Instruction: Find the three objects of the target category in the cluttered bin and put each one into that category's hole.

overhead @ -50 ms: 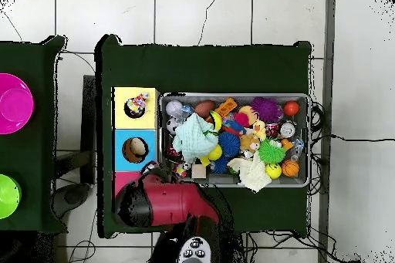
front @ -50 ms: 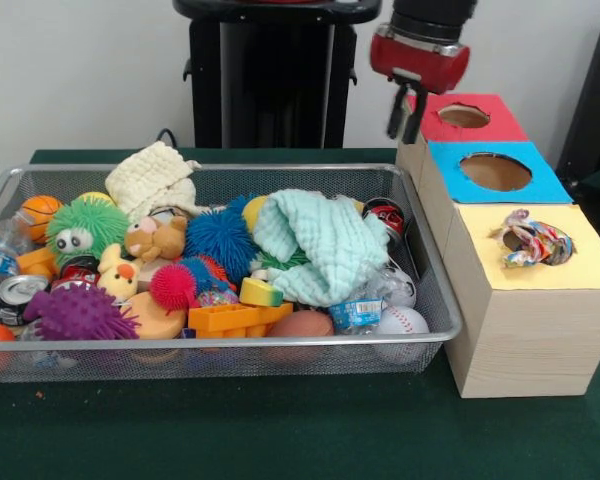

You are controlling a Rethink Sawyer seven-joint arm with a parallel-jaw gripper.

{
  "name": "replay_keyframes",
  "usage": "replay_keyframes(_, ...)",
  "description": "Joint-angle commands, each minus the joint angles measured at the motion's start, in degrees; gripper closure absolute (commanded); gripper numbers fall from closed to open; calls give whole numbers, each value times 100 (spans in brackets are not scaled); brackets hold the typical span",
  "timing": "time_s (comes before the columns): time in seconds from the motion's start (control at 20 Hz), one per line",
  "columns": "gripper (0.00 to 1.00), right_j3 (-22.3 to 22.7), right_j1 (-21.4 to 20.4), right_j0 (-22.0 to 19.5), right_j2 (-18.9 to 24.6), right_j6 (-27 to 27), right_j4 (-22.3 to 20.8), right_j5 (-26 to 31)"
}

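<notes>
A wire mesh bin [front @ -50 ms: 435, 300] holds a heap of toys, cans, balls and cloths. A mint green cloth [front @ -50 ms: 315, 245] [overhead @ -50 ms: 194, 136] lies on top at the right of the heap, and a cream cloth [front @ -50 ms: 152, 178] [overhead @ -50 ms: 251, 171] hangs at the far rim. Beside the bin stand three boxes with holes: red [front @ -50 ms: 490, 130], blue [front @ -50 ms: 450, 165] and yellow [front @ -50 ms: 590, 265]. A patterned cloth [front @ -50 ms: 530, 240] [overhead @ -50 ms: 137, 103] is stuffed in the yellow box's hole. My gripper [front @ -50 ms: 404, 117] hangs open and empty above the red box's near-left corner, off the bin.
Near the mint cloth lie a blue spiky ball [front @ -50 ms: 220, 235], a red can [front @ -50 ms: 385, 215], a baseball [front @ -50 ms: 402, 320] and an orange block [front @ -50 ms: 230, 318]. In the overhead view my red arm [overhead @ -50 ms: 166, 202] covers the red box. Pink [overhead @ -50 ms: 14, 103] and green [overhead @ -50 ms: 6, 196] bowls sit on a side table.
</notes>
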Motion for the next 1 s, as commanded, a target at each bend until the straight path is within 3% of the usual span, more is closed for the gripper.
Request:
replay_keyframes(0.05,0,680,-395,-1141,746,-1507,-1303,-164)
replay_keyframes(0.1,0,745,-423,-1273,841,-1522,-1370,-242)
replay_keyframes(0.15,0,874,-368,-1751,1111,-1657,-1591,-477)
replay_keyframes(0.5,0,1050,-383,-2573,1834,-1377,-2244,-392)
replay_keyframes(0.65,0,1094,-385,-2776,2051,-1287,-2386,-277)
replay_keyframes(0.8,0,768,-61,-2816,2032,-1139,-2891,-545)
replay_keyframes(0.85,0,512,223,-2799,1945,-1120,-3074,-674)
replay_keyframes(1.0,0,299,330,-2777,1925,-1024,-3308,-590)
